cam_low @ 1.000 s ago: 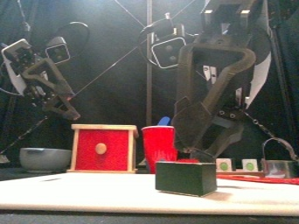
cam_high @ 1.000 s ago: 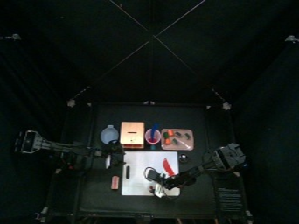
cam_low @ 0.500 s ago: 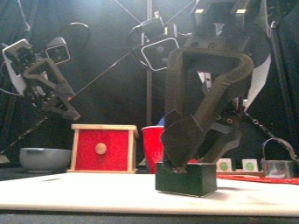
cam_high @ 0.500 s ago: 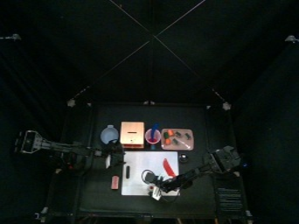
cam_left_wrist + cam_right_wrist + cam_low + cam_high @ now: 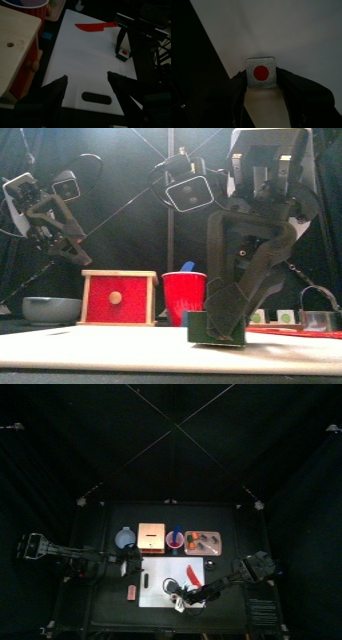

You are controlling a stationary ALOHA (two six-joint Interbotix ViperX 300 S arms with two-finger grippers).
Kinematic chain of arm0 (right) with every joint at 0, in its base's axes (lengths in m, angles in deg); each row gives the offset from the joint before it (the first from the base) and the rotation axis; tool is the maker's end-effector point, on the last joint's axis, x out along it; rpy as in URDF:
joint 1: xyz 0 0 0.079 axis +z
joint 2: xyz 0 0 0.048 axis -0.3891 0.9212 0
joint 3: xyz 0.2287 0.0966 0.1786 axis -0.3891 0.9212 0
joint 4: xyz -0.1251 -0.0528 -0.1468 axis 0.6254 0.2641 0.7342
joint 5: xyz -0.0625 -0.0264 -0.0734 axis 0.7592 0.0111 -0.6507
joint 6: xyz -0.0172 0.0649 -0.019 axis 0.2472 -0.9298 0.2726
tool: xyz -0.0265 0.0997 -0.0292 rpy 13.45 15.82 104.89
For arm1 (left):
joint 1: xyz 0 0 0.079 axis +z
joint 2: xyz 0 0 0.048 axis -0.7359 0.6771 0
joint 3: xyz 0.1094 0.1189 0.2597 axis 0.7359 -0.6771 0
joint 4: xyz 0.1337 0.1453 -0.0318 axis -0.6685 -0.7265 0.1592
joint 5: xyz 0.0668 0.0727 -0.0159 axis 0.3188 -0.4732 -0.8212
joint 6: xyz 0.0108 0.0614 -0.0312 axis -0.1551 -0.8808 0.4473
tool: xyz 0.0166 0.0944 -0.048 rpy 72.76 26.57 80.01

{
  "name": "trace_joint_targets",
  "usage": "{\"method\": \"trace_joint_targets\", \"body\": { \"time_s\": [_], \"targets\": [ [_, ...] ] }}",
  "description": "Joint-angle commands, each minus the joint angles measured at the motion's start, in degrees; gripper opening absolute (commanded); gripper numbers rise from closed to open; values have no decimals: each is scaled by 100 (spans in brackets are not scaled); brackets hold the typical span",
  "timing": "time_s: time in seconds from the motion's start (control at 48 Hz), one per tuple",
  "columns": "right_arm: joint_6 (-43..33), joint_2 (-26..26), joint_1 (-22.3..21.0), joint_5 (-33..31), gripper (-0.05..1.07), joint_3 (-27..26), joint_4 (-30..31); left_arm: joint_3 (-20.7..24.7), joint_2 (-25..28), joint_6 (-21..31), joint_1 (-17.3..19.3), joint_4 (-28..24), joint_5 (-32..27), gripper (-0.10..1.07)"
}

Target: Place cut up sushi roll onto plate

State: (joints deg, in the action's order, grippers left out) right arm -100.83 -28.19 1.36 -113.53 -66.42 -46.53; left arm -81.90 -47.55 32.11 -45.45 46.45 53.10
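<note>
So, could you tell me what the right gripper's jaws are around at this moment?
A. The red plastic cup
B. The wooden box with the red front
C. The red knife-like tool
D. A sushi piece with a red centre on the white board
D: in the right wrist view the right gripper has one jaw on each side of the sushi piece with its red centre, which rests on the white board.
</note>
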Motion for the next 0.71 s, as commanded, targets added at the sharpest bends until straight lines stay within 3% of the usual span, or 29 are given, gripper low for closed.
{"method": "trace_joint_targets", "body": {
  "time_s": [0.0,0.25,0.562,0.688],
  "targets": [
    [44,-536,-35,-281,78,18,149,70,0,-9,18,9,44,97],
    [88,-1723,-642,-1687,78,1055,782,53,0,-18,26,0,18,97],
    [88,-3226,-2232,-1679,78,2540,1116,44,0,-18,44,0,18,97],
    [88,-3577,-2988,-1283,78,3094,1107,44,0,-18,44,0,18,97]
  ]
}}
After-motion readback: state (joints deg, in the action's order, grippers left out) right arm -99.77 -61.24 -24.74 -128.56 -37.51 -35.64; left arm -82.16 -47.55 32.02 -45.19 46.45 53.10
